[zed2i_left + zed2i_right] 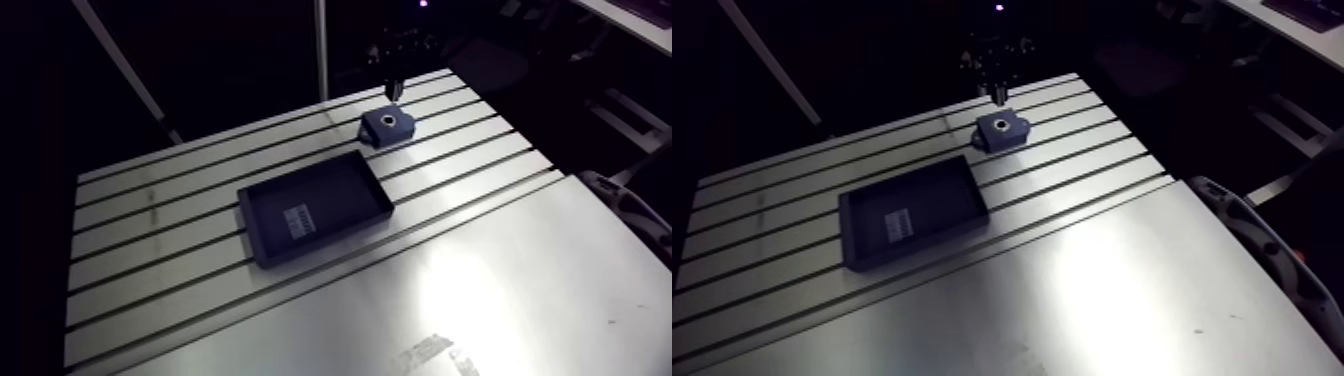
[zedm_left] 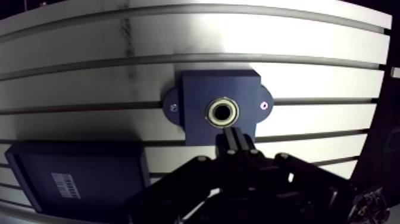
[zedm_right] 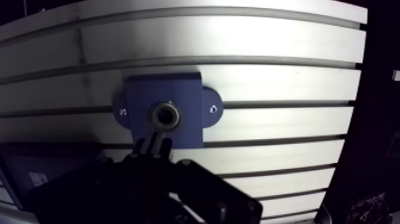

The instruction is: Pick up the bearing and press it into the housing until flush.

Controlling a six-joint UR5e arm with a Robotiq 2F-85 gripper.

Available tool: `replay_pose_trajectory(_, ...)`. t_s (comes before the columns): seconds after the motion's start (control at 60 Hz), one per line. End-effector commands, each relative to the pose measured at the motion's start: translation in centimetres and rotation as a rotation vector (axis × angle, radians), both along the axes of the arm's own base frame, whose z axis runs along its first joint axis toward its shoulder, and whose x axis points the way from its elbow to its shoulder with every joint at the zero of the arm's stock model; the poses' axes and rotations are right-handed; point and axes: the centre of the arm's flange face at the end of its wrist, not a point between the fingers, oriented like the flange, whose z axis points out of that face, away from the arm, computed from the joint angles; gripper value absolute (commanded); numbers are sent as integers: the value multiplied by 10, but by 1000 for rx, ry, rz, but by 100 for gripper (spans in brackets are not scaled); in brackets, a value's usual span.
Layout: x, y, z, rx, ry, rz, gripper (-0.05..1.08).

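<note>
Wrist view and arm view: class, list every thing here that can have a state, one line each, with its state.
bearing: sitting in the housing's bore, not held.
housing: lying flat on the table, bore filled.
gripper: shut on nothing, tips over the housing's edge beside the bore.
tray: open-topped, holding only a label.

The slotted aluminium desk (image 1: pixel 480 280) carried a blue housing (image 2: pixel 196 95) near its far edge and, apart from it, a shallow black tray (image 1: pixel 340 190).
</note>
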Motion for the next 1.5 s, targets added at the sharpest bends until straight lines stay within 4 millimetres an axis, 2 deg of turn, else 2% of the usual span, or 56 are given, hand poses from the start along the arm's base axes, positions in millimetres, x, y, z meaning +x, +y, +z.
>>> replay_pose_trajectory(0.017,6,-4,32,2,-16,-1,0)
replay_pose_trajectory(0.133,6,-8,40,-15,-56,3,0)
replay_pose_trajectory(0.167,7,-11,48,-15,-58,1,0)
replay_pose_trajectory(0.2,10,-20,73,-9,-44,8,0)
replay_pose_trajectory(0.233,10,-20,73,-9,-44,8,0)
replay_pose_trajectory(0.25,13,-22,83,-10,-38,4,0)
replay_pose_trajectory(0.267,13,-22,83,-10,-38,4,0)
replay_pose_trajectory(0.3,18,-35,96,-15,-41,7,0)
replay_pose_trajectory(0.317,18,-35,96,-15,-41,7,0)
replay_pose_trajectory(0.333,20,-48,104,-15,-40,20,0)
replay_pose_trajectory(0.35,20,-48,104,-15,-40,20,0)
replay_pose_trajectory(0.367,21,-62,112,-16,-38,30,0)
replay_pose_trajectory(0.383,21,-62,112,-16,-38,30,0)
replay_pose_trajectory(0.4,23,-74,117,-16,-43,35,0)
replay_pose_trajectory(0.417,23,-74,117,-16,-43,35,0)
replay_pose_trajectory(0.433,25,-85,123,-13,-41,34,0)
replay_pose_trajectory(0.55,33,-110,138,-7,-43,15,0)
replay_pose_trajectory(0.583,40,-128,151,-7,-38,21,0)
replay_pose_trajectory(0.65,47,-140,161,-7,-33,23,0)
replay_pose_trajectory(0.8,66,-157,186,1,-1,43,0)
replay_pose_trajectory(0.867,68,-160,186,0,0,46,0)
replay_pose_trajectory(0.967,76,-180,188,-7,8,73,0)
replay_pose_trajectory(1.083,77,-193,191,-23,20,76,0)
replay_pose_trajectory(1.15,76,-205,199,-31,38,84,0)
replay_pose_trajectory(1.267,78,-210,208,-30,55,93,0)
replay_pose_trajectory(1.383,81,-211,227,-26,90,94,0)
replay_pose_trajectory(1.5,82,-211,238,-24,97,94,0)
